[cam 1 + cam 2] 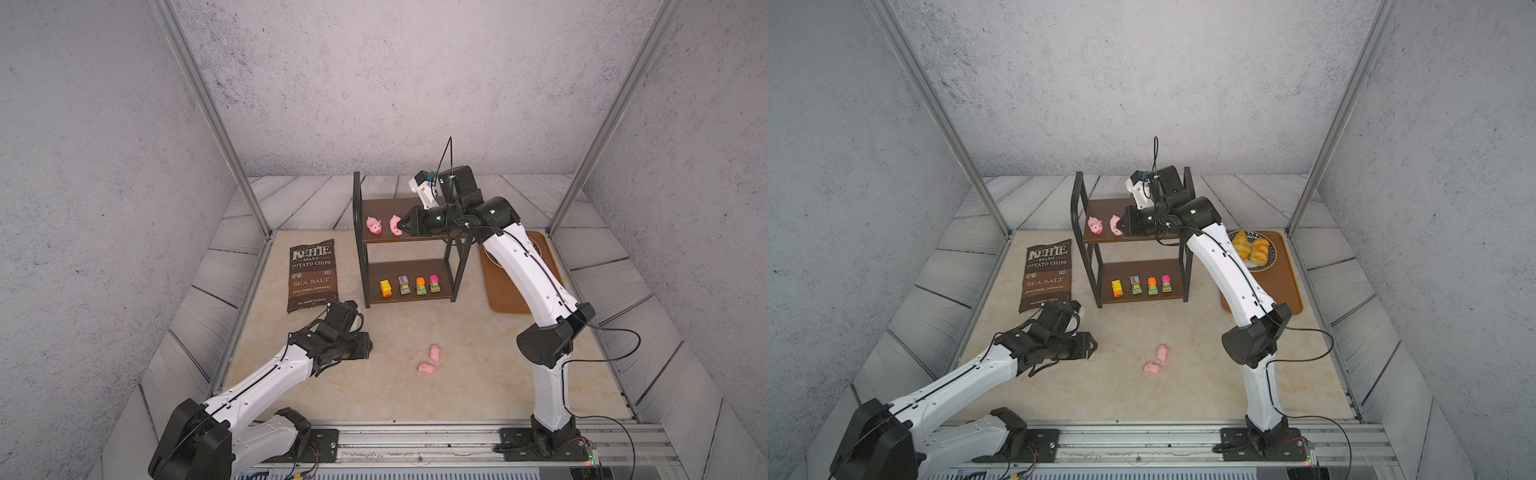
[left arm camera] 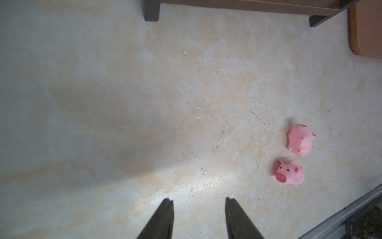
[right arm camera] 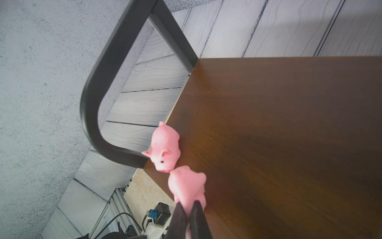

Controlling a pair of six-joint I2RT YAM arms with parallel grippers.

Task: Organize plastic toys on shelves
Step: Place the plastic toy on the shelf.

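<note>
The shelves (image 1: 415, 214) stand at the back, and my right gripper (image 3: 188, 203) reaches over the top board (image 3: 289, 124), shut on a pink pig (image 3: 187, 186). The held pig (image 1: 395, 225) is just above or on the board, next to a second pig (image 1: 374, 225) that stands by the frame's left end. Four trucks sit in a row on the lower board: yellow (image 1: 385, 288), grey (image 1: 404, 285), orange (image 1: 420, 286) and pink (image 1: 434, 284). Two more pigs (image 2: 300, 140) (image 2: 290, 173) lie on the table. My left gripper (image 2: 199, 199) hovers open and empty to their left.
A Kettle chip bag (image 1: 312, 274) lies flat left of the shelves. A brown tray (image 1: 511, 291) at the right holds a plate of croissants (image 1: 1252, 248), partly behind my right arm. An aluminium rail (image 1: 415, 440) runs along the front edge.
</note>
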